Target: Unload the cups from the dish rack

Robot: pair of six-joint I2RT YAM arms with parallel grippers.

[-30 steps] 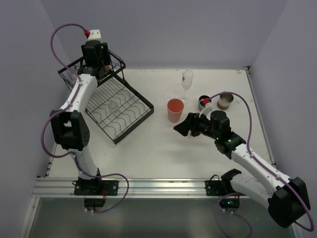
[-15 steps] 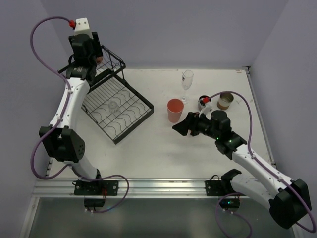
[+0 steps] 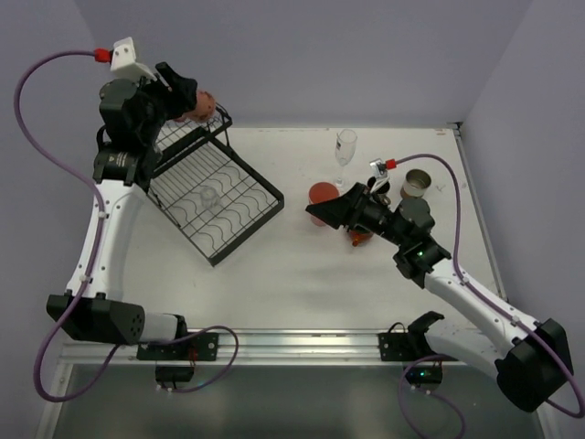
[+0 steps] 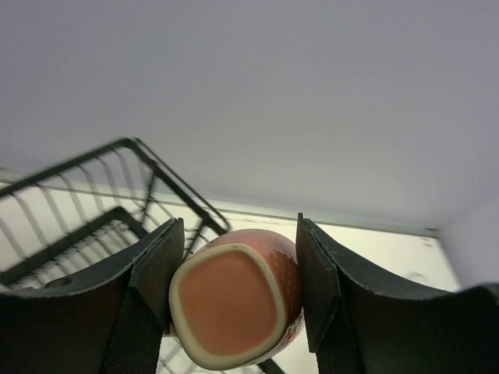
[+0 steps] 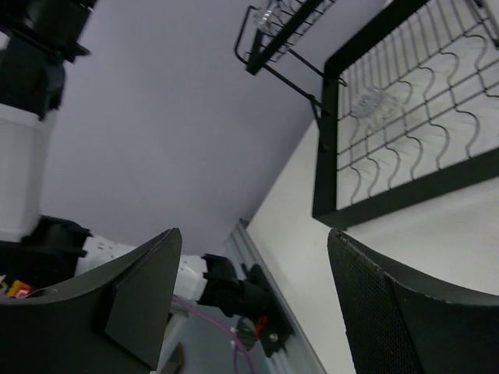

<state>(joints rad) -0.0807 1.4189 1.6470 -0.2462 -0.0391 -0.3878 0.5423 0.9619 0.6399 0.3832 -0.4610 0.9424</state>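
Right gripper (image 5: pixel 256 241) is standing wide with nothing between its fingers, hovering just beside the salmon tumbler (image 3: pixel 318 191), which is standing upright on the tabletop (image 3: pixel 302 283). Beyond it, a clear stemmed glass (image 3: pixel 345 146) and a silvery cup (image 3: pixel 417 186) are standing upright, well apart from the dish rack (image 3: pixel 249 234). One clear glass (image 3: pixel 210 195) is lying on the rack's flat slotted tray. At the far left, the left gripper (image 4: pixel 238 257) is holding an orange-red mug (image 4: pixel 234 304), its fingers pressing on opposite sides and the mug's base facing the wrist camera. The mug is hanging in the air above the raised basket section and appears to be clear of the wires.

Step in hand, as judged: handing this mug to the right gripper. Doing it well means:
1. Holding the closing pressure steady, since the rounded wall is likely to slip.
2. Travelling high over the basket rim and tray, not dragging across the wires.
3. Aiming for the space between the right gripper's open fingers, away from the tip-prone stemmed glass.
4. Holding the mug steady until the right gripper's fingers are gripping it, then releasing.
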